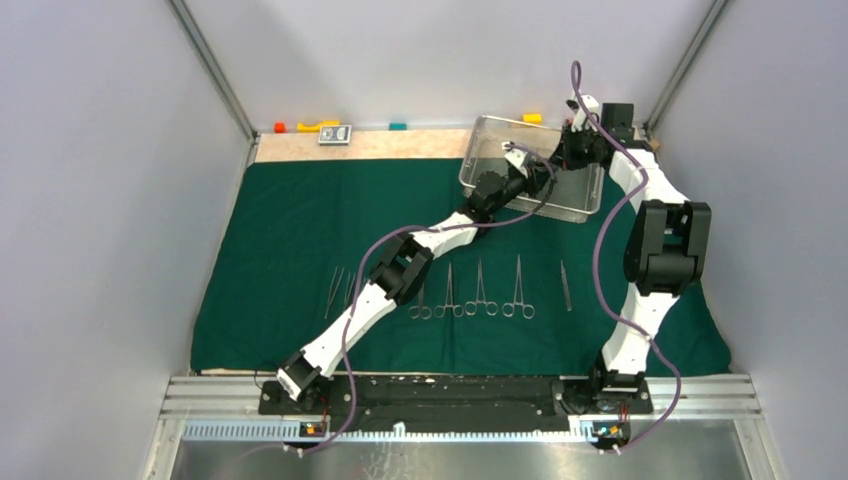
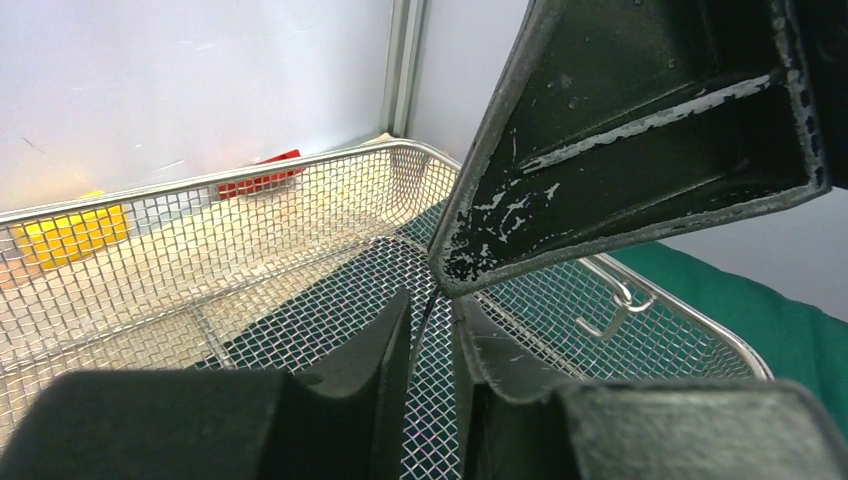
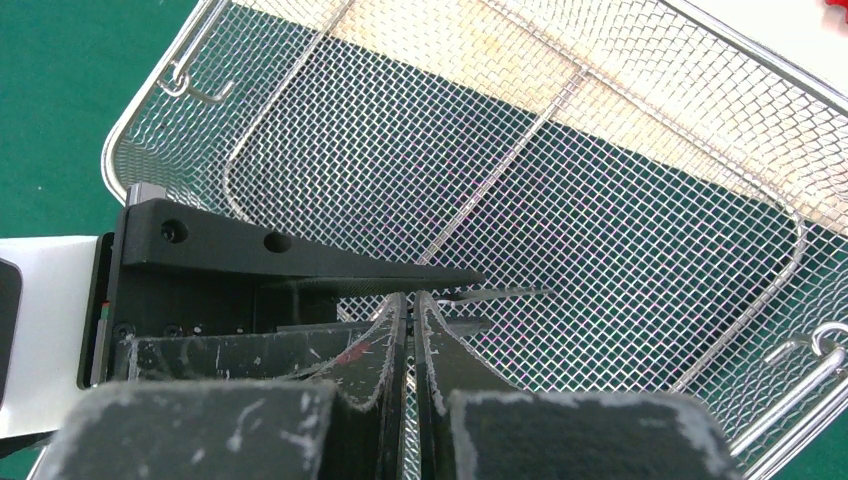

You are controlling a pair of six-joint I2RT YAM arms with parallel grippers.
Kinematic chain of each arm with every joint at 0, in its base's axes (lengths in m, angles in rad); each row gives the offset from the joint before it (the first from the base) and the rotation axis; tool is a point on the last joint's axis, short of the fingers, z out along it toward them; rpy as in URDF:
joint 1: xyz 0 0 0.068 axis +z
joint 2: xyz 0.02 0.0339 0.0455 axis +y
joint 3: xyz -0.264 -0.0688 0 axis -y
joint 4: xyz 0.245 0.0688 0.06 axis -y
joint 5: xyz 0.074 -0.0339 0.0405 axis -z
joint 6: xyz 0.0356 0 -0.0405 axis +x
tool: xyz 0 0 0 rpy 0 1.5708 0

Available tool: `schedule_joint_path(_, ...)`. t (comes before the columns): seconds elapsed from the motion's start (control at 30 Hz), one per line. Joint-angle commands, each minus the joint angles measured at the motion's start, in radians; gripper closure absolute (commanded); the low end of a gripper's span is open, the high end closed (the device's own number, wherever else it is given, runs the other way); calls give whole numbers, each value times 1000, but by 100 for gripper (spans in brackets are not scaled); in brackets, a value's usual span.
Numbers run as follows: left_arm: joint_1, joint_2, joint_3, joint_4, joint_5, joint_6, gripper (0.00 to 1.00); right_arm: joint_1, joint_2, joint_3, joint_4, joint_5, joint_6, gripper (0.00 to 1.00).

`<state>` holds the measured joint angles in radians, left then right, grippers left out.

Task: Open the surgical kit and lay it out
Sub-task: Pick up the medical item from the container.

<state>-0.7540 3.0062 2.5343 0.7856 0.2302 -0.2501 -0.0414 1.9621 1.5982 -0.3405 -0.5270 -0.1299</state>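
The dark green cloth (image 1: 300, 230) lies spread over the table, with a row of slim steel instruments (image 1: 480, 290) on its near half. At the back right stands the wire-mesh tray (image 1: 470, 160), half on the cloth. Both grippers meet over it. My right gripper (image 3: 413, 295) is shut on a slim steel instrument whose tip (image 3: 500, 292) pokes out beyond the fingers. My left gripper (image 2: 435, 300) reaches up from below. Its jaws stand a little apart, and the thin instrument (image 2: 422, 325) hangs between them, closer to the left finger. In the top view, the left gripper (image 1: 535, 172) sits just beside the right gripper (image 1: 555, 158).
Coloured blocks line the back edge: red (image 1: 279, 127), yellow (image 1: 318, 126), teal (image 1: 398, 126) and yellow (image 1: 532, 118). A small grey device (image 1: 335, 134) rests on the bare wooden strip (image 1: 400, 146) behind the cloth. Metal frame posts and white walls close in both sides.
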Motion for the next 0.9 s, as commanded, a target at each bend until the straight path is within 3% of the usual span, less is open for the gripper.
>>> schedule_joint_path(0.0, -4, 10, 40, 61, 4, 18, 76, 6, -45, 3, -8, 1, -14, 100)
schedule_joint_path(0.33, -7, -24, 46, 60, 21, 38, 99, 5, -65, 30, -24, 4, -18, 100)
schedule_joint_path(0.63, -18, -85, 51, 47, 71, 47, 100, 3, -135, 44, -50, 13, -21, 100)
schedule_joint_path(0.73, -18, -123, 51, 37, 81, 62, 100, 0, -178, 58, -57, 16, -15, 93)
schedule_joint_path(0.87, -18, -188, 49, -26, 116, 78, 100, -11, -231, 90, -73, 25, -2, 72)
